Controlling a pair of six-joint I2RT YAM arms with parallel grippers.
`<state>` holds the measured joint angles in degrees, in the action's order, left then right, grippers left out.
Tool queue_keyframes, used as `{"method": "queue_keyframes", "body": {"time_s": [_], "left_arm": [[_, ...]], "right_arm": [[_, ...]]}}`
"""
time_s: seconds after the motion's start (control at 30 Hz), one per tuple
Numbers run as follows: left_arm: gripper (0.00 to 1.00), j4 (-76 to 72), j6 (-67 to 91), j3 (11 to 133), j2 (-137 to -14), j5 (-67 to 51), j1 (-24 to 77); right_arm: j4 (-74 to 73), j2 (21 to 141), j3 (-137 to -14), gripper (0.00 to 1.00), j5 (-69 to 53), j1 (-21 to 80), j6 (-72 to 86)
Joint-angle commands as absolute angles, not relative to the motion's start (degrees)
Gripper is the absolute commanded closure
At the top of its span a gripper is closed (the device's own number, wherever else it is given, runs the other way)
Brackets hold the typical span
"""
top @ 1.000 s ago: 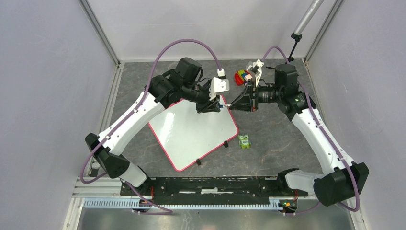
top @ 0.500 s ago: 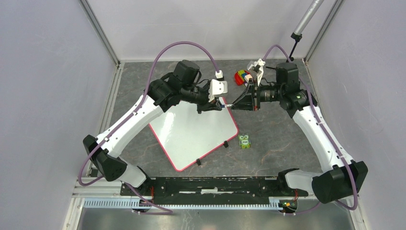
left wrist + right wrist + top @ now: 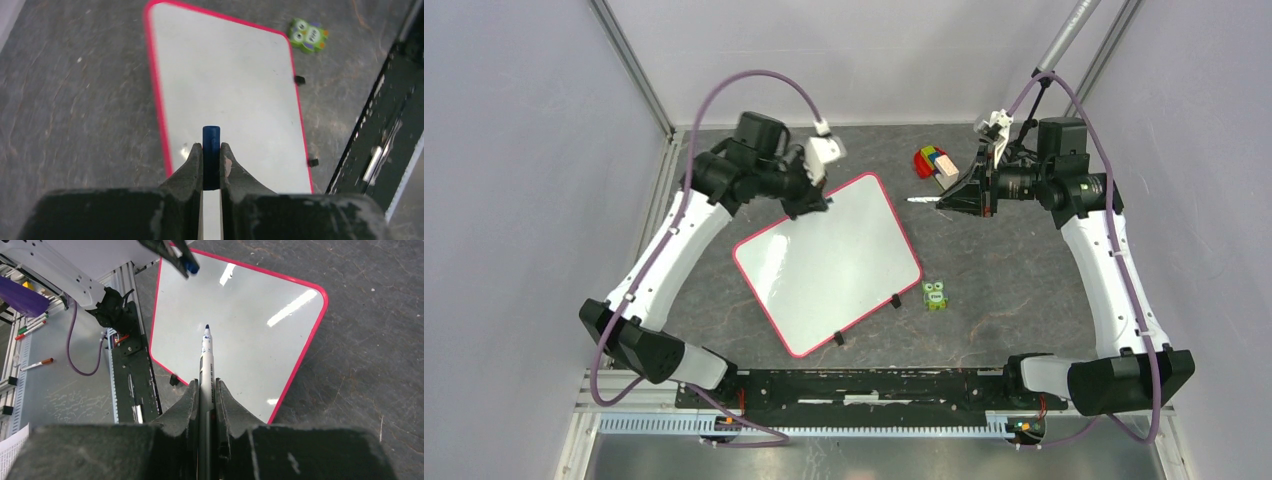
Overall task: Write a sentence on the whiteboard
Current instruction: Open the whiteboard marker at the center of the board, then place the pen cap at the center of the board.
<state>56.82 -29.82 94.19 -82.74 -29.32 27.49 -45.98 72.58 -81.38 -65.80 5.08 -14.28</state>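
Note:
The whiteboard (image 3: 829, 265) lies flat and tilted on the grey table, pink-red rimmed, with black clips (image 3: 894, 301) on its near edge. Its face is blank; no sentence shows. My left gripper (image 3: 812, 205) hovers over the board's far-left edge, shut on a blue marker cap (image 3: 211, 135). My right gripper (image 3: 946, 200) hangs right of the board's far corner, shut on a white marker (image 3: 206, 355) whose bare blue tip points at the board (image 3: 250, 315). The board also fills the middle of the left wrist view (image 3: 225, 75). The cap in the left fingers also shows in the right wrist view (image 3: 190, 266).
A green owl toy (image 3: 935, 294) sits just right of the board's near-right corner. A pile of coloured blocks (image 3: 932, 161) lies at the back, near the right gripper. A black rail (image 3: 864, 385) runs along the near edge. Spare markers (image 3: 37, 364) lie off the table.
The two grippers, joined at the marker over the board's far corner, have pulled apart. The cap came off in the left gripper, which moved left; the right gripper moved right with the marker.

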Motion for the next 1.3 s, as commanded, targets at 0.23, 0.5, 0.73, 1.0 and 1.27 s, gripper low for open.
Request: {"method": "queue_keyframes", "body": {"time_s": [0.23,0.5,0.73,1.0,1.27], "left_arm": [[0.98,51.33,-10.81,88.89,-84.6,-25.86,-4.96],[0.98,47.15,-12.85,74.13,-87.29,-17.54,-10.15],[0.98,46.22,-14.88,69.19,-95.31,-13.32,-10.2],[0.93,45.09,-17.29,67.02,-100.55,-12.66,-10.14],[0.88,44.56,-20.03,65.92,-103.89,-11.8,-10.03]], "right_arm": [[-40.05,68.05,-74.02,1.0,-59.53,8.05,-17.93],[-37.96,66.87,-69.04,1.0,-54.62,12.88,-19.75],[-37.59,66.94,-67.22,1.0,-53.18,14.87,-20.38],[-38.97,68.79,-68.25,1.0,-52.73,17.51,-22.22],[-40.14,71.33,-71.06,1.0,-50.91,19.85,-21.71]]}}
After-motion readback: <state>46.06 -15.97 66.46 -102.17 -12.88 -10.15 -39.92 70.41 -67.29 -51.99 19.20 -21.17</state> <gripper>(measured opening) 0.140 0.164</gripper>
